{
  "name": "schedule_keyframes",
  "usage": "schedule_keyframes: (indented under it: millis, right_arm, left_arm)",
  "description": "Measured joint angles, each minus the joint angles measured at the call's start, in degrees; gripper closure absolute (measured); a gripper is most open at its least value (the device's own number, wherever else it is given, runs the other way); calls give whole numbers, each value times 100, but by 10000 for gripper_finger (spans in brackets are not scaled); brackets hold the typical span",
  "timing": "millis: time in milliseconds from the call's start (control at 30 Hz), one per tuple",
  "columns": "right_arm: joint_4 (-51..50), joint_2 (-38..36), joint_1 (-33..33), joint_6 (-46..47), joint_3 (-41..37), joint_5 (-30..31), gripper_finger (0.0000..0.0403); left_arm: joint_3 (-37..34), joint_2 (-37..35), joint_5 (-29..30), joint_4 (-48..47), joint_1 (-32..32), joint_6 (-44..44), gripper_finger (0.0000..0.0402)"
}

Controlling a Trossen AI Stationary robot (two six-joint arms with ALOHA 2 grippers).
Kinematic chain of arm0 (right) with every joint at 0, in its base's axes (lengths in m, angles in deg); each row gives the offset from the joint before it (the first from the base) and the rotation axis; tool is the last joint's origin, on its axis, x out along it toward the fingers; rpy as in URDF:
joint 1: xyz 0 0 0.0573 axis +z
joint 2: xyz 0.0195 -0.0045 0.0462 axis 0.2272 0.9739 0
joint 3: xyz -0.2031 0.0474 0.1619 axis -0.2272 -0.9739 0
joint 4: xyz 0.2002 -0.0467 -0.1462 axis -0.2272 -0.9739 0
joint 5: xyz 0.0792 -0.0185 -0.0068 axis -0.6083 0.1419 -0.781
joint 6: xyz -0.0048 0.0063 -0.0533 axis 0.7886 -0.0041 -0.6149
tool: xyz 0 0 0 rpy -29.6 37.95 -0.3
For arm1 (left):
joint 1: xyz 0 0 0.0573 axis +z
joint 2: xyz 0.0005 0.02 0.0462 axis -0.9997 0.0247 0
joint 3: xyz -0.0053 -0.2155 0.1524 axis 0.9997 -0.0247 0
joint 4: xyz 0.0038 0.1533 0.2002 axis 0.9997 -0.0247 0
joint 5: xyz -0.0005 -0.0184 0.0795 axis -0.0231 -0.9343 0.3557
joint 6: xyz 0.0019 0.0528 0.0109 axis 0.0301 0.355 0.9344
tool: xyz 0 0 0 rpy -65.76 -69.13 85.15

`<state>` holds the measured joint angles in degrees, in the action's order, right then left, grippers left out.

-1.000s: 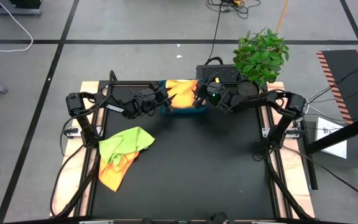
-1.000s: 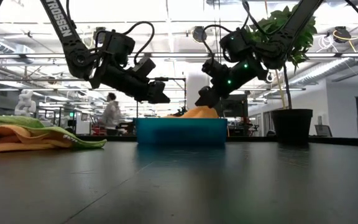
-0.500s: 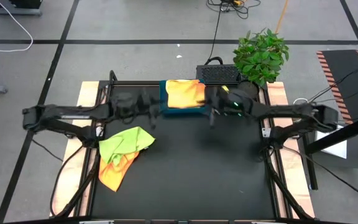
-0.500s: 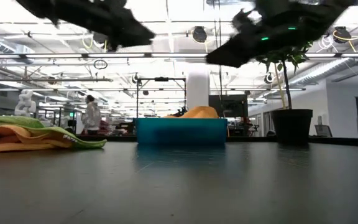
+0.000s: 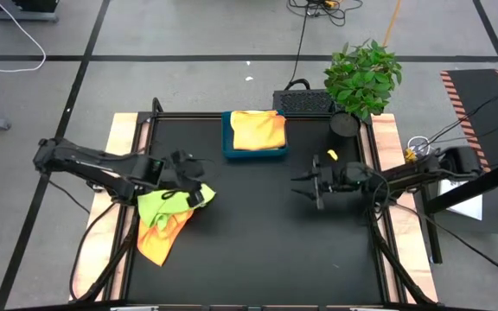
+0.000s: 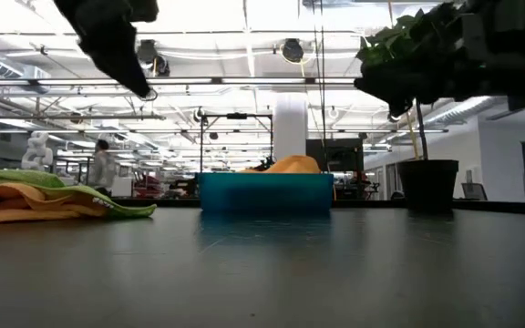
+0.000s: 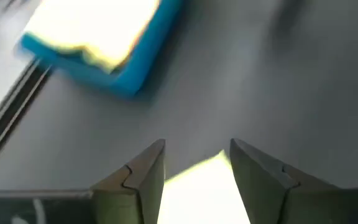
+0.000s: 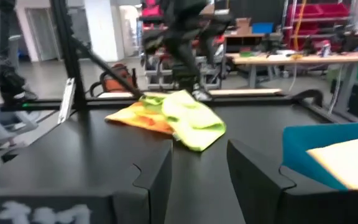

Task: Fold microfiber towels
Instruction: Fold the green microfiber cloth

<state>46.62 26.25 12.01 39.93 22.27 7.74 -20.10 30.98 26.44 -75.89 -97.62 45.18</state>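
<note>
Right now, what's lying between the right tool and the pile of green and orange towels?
Nothing: in the high view only bare black table lies between the right tool and the towel pile. The left tool hovers at the pile's far edge.

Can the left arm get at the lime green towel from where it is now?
Probably yes. The left gripper hangs right at the upper edge of the lime green towel, jaws apart and empty, with nothing between them. The towel lies on an orange towel, so a deep pinch might catch both.
</note>
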Motion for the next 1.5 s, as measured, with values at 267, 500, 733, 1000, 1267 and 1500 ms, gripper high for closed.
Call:
schedule_keyframes:
  millis: [267,500,733,1000,1267,1500]
  right_arm:
    - [233,383,824,-138,-15,258,259]
    - [229,690,1012,-168,-15,255,259]
    - [241,1129,1031,-154,-15,409,259]
    - [327,1530,1024,-170,-15,555,259]
    - [357,1629,1020,-352,-15,1134,259]
    - [346,1634,1020,-405,-13,1134,259]
  left_arm:
    - [242,17,-1047,-2028,2,-1653,220]
    - [-499,58,-2051,-2621,156,-2876,220]
    - [-1113,69,-2729,-2354,307,-3445,220]
    - [-1347,65,-2428,-2382,314,-3919,220]
    - [-1343,63,-2311,-2129,312,-4014,220]
    - [-1345,70,-1946,-1863,312,-3986,220]
